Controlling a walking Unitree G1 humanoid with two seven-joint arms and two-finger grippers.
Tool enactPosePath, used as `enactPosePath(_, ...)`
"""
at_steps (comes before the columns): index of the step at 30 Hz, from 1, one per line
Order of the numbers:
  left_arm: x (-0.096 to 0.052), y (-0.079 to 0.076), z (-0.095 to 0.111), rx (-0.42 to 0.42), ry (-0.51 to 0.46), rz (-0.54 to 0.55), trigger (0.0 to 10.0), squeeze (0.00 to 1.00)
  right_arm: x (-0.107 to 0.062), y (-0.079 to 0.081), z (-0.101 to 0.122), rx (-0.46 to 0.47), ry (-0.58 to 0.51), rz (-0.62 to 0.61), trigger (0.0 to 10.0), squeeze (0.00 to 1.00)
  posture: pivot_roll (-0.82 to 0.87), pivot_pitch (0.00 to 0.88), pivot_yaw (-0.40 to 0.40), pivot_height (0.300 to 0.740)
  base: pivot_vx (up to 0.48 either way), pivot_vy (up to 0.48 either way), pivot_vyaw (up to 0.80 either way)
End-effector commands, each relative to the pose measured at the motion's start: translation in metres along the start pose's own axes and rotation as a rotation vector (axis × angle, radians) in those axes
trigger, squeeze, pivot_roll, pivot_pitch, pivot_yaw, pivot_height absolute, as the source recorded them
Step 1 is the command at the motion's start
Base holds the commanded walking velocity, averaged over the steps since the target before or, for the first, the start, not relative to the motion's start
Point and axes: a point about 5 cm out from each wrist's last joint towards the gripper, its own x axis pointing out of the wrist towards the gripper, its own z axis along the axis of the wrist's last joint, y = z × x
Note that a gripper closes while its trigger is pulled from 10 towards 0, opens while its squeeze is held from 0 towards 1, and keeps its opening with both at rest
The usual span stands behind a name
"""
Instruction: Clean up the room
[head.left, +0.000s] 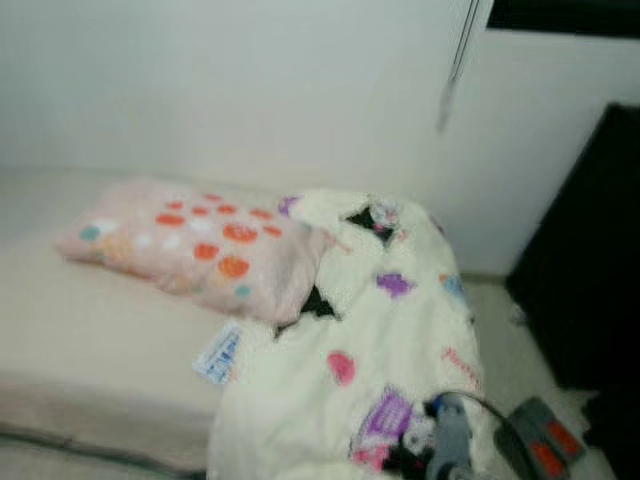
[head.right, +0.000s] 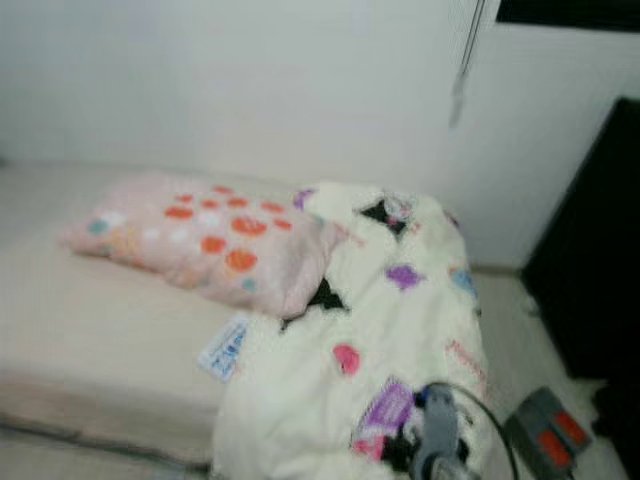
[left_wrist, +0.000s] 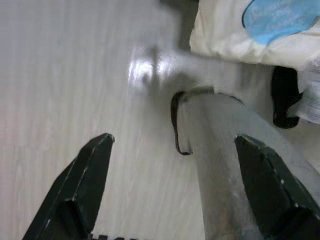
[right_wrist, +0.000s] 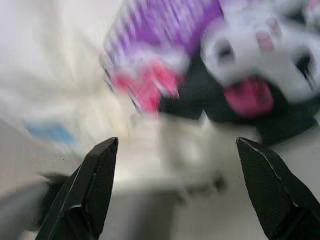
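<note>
A cream blanket (head.left: 370, 340) with purple, pink and black cartoon prints lies crumpled over the right end of a bed (head.left: 90, 340) and hangs off its front edge. A pink pillow (head.left: 195, 245) with orange and white dots lies to its left, and a small blue-and-white packet (head.left: 218, 352) sits by the blanket's edge. My right arm (head.left: 450, 440) reaches up at the blanket's lower corner. My right gripper (right_wrist: 175, 185) is open, close over the blanket's purple and pink print (right_wrist: 160, 45). My left gripper (left_wrist: 175, 185) is open over pale floor (left_wrist: 60, 75), nothing between its fingers.
A white wall (head.left: 250, 90) runs behind the bed. A tall black cabinet (head.left: 590, 250) stands at the right. A grey object with red patches (head.left: 545, 440) lies on the floor by the bed's corner. A thin cord (head.left: 455, 70) hangs down the wall.
</note>
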Motion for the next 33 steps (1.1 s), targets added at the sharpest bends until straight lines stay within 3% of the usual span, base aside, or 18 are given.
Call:
enactPosePath(1,0.0,-0.001,-0.001,0.015,0.004,-0.004,10.0,0.0,-0.001,-0.003,-0.001,0.015,0.003,-0.022,10.0,0.0,-0.08,0.0,-0.009,0.717,0.0,0.0,0.0)
enactPosePath(7,0.0,0.001,0.001,0.029,0.004,0.0,10.0,0.0,-0.002,-0.007,-0.013,0.03,0.035,-0.048,10.0,0.0,-0.08,0.0,-0.006,0.74,0.0,0.0,0.0)
enactPosePath(16,0.0,0.0,0.002,0.041,0.002,0.002,10.0,0.0,-0.006,-0.014,-0.024,0.058,0.035,-0.091,10.0,0.0,-0.08,0.0,0.0,0.74,0.0,0.0,0.0)
enactPosePath(33,0.001,-0.001,0.003,0.082,0.004,0.01,10.0,0.0,-0.012,-0.017,-0.054,-0.015,0.129,-0.149,10.0,0.0,-0.08,0.0,-0.003,0.74,0.0,0.0,0.78)
